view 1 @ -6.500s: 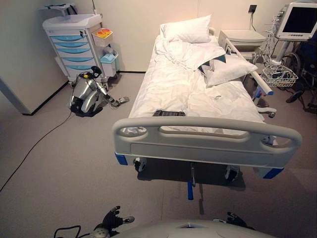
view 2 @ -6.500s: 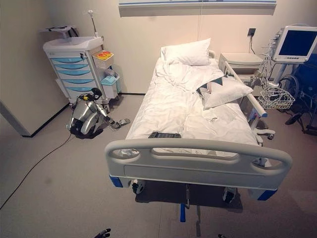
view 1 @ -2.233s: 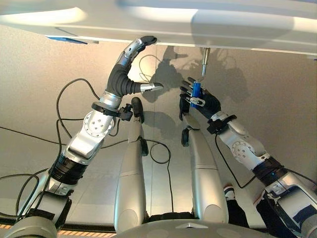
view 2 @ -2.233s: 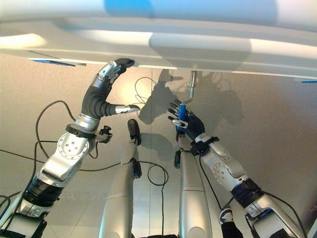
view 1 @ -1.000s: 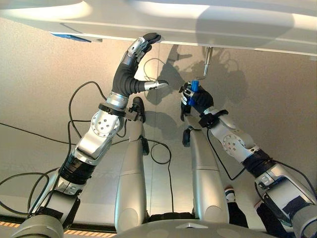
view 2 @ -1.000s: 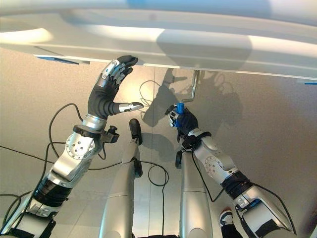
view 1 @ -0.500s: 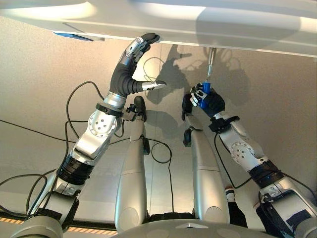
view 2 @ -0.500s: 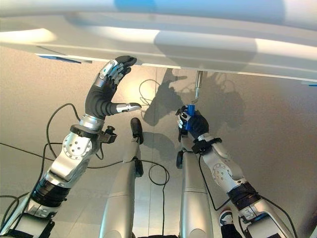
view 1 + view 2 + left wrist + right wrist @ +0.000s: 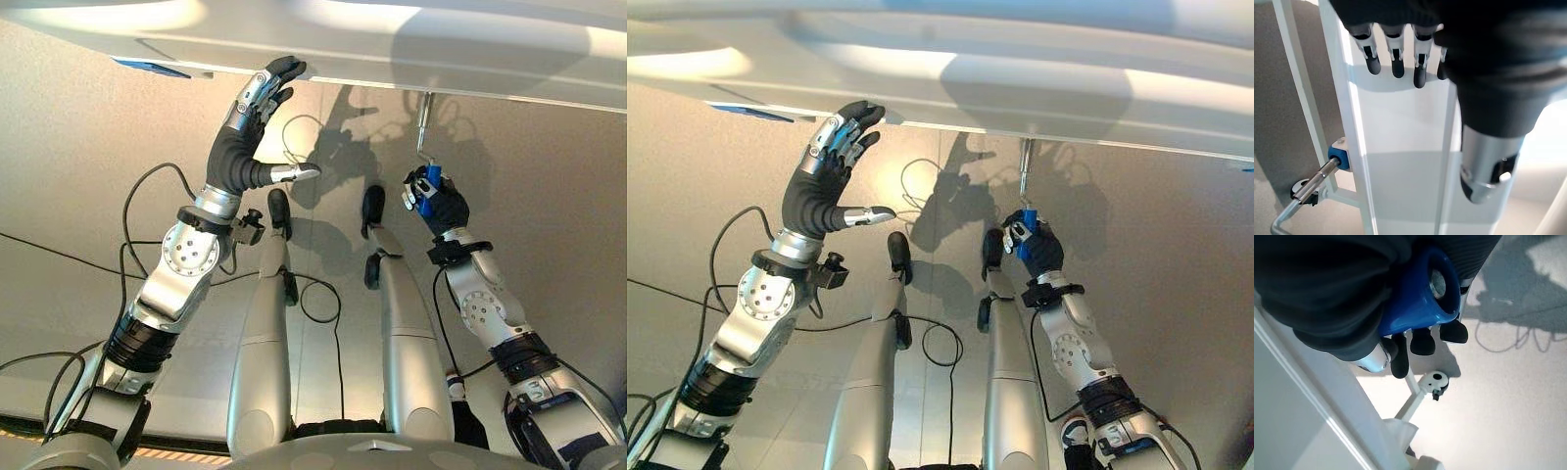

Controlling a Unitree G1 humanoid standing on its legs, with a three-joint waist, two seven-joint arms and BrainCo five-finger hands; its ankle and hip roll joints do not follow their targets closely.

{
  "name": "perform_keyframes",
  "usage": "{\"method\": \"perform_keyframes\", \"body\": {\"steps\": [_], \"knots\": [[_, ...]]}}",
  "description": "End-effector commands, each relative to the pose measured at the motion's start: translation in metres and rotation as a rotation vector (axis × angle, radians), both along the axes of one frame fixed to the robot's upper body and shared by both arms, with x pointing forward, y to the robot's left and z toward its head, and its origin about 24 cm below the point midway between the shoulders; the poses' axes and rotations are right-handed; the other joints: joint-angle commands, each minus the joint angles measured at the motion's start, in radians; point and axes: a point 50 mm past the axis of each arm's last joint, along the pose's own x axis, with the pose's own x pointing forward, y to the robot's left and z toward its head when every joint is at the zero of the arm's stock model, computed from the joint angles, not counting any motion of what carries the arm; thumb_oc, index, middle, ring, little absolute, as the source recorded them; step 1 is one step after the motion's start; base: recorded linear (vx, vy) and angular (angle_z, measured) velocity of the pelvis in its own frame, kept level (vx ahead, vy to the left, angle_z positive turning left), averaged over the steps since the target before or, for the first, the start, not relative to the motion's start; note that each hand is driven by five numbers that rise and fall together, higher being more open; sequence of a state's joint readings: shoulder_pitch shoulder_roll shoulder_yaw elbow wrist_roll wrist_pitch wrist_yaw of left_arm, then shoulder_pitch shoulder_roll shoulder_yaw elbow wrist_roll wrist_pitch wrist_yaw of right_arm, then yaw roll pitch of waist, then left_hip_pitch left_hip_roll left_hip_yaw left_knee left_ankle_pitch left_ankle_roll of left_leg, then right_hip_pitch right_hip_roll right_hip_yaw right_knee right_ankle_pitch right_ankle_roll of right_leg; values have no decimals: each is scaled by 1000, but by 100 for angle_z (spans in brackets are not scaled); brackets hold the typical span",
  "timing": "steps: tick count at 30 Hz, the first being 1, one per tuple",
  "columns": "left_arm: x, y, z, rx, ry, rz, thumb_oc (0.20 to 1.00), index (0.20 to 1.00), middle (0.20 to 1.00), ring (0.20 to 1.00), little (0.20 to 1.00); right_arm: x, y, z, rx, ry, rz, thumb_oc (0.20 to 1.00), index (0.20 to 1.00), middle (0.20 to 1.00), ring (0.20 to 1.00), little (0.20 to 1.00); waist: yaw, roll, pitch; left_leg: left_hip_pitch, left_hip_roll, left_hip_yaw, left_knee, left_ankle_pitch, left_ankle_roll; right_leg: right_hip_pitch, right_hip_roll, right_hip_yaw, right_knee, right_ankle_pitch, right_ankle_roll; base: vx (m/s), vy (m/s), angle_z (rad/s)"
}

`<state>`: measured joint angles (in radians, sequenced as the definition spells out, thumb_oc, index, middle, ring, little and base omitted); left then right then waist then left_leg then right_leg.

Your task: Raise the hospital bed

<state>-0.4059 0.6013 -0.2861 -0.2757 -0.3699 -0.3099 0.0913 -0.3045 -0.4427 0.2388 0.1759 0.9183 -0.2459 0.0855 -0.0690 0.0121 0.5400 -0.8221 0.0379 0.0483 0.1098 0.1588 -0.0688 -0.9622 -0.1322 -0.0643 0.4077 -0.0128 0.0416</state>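
Right hand clenched round the blue crank grip, just under the metal crank rod below the footboard. Left hand raised, fingers straight, tips near the bed footboard edge above.

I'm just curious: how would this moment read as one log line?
right robot hand: shut on blue crank handle | left robot hand: open, at bed footboard
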Motion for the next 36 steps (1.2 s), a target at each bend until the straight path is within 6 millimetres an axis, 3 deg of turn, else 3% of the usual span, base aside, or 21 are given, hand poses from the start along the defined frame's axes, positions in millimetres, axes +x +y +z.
{"method": "perform_keyframes", "body": {"steps": [1, 8, 13, 16, 20, 26, 32, 36], "knots": [[-24, 0, 25, -64, -165, -77, 1000, 1000, 1000, 1000, 1000, -15, -91, 75, 202, -372, -405, 200, 200, 200, 200, 200, -46, 16, -20, 22, 7, -21, 90, -95, -17, 66, 14, -9, -123, 83, 111, 0, 0, 0], [-23, 1, 23, -53, -158, -57, 1000, 1000, 1000, 1000, 1000, -11, -103, 60, 189, -283, -526, 200, 200, 200, 200, 200, -43, 23, -20, 24, 5, -24, 87, -97, -17, 66, 14, -10, -119, 80, 109, 0, 0, 0], [-25, -3, 16, -31, -115, -87, 1000, 1000, 1000, 1000, 1000, 6, -128, 31, -24, -41, -710, 200, 200, 200, 200, 200, -22, 41, -20, 26, 5, -24, 80, -102, -14, 64, 11, -12, -110, 69, 108, 0, 0, 0], [-25, -5, 14, -21, -100, -98, 1000, 1000, 1000, 1000, 1000, 12, -139, 23, -130, 55, -741, 200, 200, 200, 200, 200, -17, 44, -20, 17, 5, -26, 81, -99, -14, 56, 11, -15, -104, 67, 104, 0, 0, 0], [-24, -10, 14, 11, -96, -120, 1000, 1000, 1000, 1000, 1000, 18, -155, 11, -267, 188, -757, 200, 200, 200, 200, 200, -10, 51, -20, 10, 4, -28, 79, -95, -18, 46, 10, -19, -96, 64, 103, 0, 0, 0], [-23, -13, 13, 29, -91, -126, 1000, 1000, 1000, 1000, 1000, 20, -169, 11, -323, 254, -778, 200, 200, 200, 200, 200, -7, 56, -20, 12, 7, -22, 75, -92, -20, 38, 9, -19, -85, 58, 102, 2, 1, -1], [-23, -15, 13, 37, -98, -132, 1000, 1000, 1000, 1000, 1000, 17, -175, 5, -400, 299, -780, 200, 200, 200, 200, 200, -7, 59, -20, 16, 8, -24, 73, -91, -21, 31, 10, -20, -73, 54, 101, 0, 0, 0], [-24, -18, 14, 14, -89, -169, 1000, 1000, 1000, 1000, 1000, 25, -173, -5, -563, 415, -755, 200, 200, 200, 200, 200, 5, 64, -20, 9, 8, -23, 76, -91, -19, 21, 12, -17, -69, 55, 99, 0, 0, 0]]}}
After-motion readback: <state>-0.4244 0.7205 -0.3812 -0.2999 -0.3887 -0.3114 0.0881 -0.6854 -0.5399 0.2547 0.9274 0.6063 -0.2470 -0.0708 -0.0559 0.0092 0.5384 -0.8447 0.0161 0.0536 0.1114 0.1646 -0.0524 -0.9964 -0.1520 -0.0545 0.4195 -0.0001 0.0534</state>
